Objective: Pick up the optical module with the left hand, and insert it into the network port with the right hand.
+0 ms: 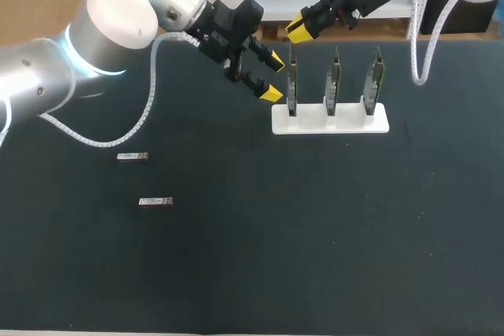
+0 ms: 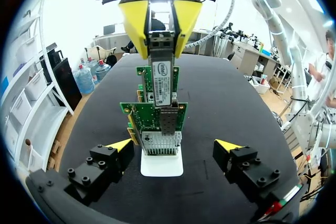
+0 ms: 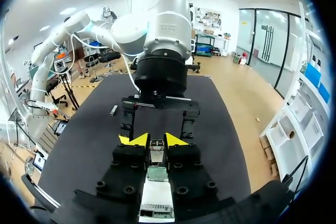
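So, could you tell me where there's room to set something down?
Bare: mat right of two loose modules, in front of the white holder. Crowded: left gripper and right gripper, holding an optical module, at the leftmost card.

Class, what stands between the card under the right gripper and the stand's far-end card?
Head view: the middle network card, upright in the white stand.
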Available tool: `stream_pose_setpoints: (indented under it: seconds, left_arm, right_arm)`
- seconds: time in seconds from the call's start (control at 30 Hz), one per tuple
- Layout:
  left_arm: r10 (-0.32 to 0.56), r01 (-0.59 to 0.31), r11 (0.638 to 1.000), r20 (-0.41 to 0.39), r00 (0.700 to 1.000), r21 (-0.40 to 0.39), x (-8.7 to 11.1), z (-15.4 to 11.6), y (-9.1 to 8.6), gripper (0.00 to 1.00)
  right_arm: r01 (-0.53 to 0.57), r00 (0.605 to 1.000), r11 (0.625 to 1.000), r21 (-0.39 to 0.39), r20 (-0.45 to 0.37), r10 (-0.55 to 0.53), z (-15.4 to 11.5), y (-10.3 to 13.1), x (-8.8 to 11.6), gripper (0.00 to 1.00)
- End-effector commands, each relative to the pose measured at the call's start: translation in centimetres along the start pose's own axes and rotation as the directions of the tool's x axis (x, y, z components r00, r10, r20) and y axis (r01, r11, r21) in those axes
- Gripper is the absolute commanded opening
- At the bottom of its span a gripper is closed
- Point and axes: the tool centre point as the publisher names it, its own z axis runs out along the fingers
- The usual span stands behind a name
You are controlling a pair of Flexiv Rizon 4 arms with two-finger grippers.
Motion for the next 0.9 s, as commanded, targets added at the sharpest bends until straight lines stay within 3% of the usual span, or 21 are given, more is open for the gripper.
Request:
stream_pose_setpoints:
  seconds: [0.03, 0.9]
  left_arm:
    - [-0.003, 0.003, 1.0, -0.005, 1.0, 0.004, -0.1, -0.01, 0.17, 1.0]
    - [-0.003, 0.003, 1.0, -0.005, 1.0, 0.004, -0.1, -0.01, 0.17, 1.0]
  right_arm:
    - [0.01, 1.0, 1.0, 0.024, 0.001, -0.01, -0.03, 0.45, -0.07, 0.0]
    - [0.004, 1.0, 0.999, 0.047, 0.003, -0.004, 0.02, 1.0, 0.28, 0.0]
